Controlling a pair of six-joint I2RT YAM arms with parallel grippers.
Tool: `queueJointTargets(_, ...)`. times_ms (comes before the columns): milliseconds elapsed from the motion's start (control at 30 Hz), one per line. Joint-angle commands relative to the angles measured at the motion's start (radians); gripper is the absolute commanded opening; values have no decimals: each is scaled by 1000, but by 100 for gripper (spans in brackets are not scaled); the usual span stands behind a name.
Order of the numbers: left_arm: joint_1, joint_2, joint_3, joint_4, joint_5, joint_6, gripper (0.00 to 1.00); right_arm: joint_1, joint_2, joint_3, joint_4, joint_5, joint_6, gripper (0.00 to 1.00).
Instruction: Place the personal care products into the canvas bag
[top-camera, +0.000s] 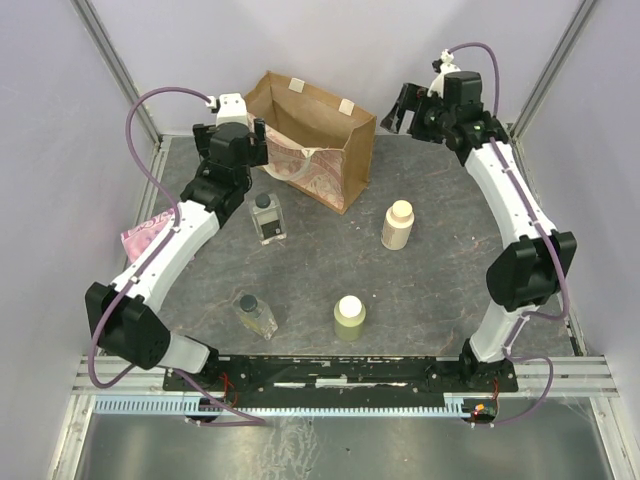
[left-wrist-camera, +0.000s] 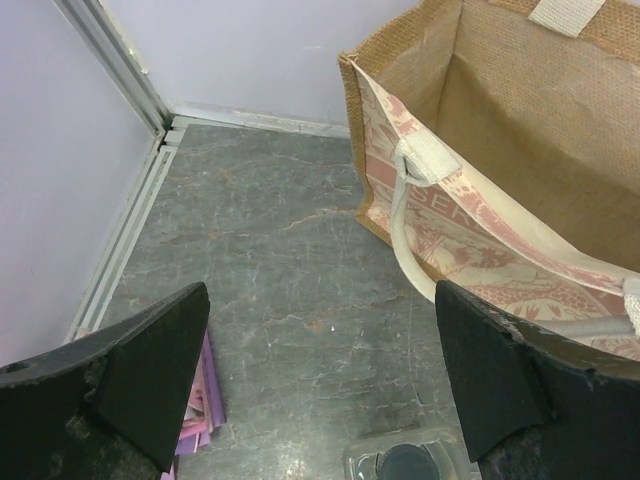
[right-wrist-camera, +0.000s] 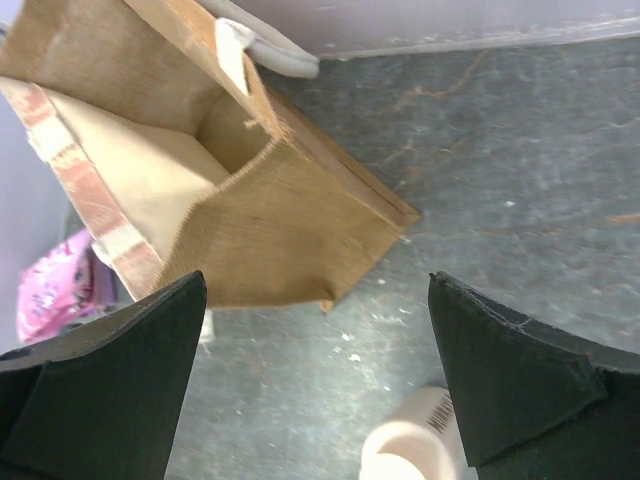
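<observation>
The canvas bag stands open at the back middle, also in the left wrist view and right wrist view. Two clear squarish bottles with dark caps stand on the table: one near the bag, its cap at the bottom of the left wrist view, one at the front left. The cream cylindrical bottle shows in the right wrist view. The pale yellow-green bottle stands front centre. My left gripper is open and empty left of the bag. My right gripper is open and empty right of the bag.
A flat pink packet lies at the table's left edge, also in the left wrist view and right wrist view. Metal frame posts and pale walls enclose the dark table.
</observation>
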Motion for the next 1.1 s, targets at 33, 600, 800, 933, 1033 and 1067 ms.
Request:
queueJointTargets(33,-1,35,60,43,6,28,100,56,68,81,173,20,210,100)
queueJointTargets(600,12,66,50,70,-24,54,100,176,354,349,38,195,229,71)
queueJointTargets(800,15,80,71,64,-9,51,100,175,285,312,-75,269,115,28)
queueJointTargets(933,15,94,95,48,7,58,100,153,230,284,-164,285,90,14)
queueJointTargets(1033,16,99,110,45,20,70,100,113,235,339,-299,234,87,2)
queueJointTargets(1067,16,101,115,44,28,75,100,99,239,359,-340,224,76,0)
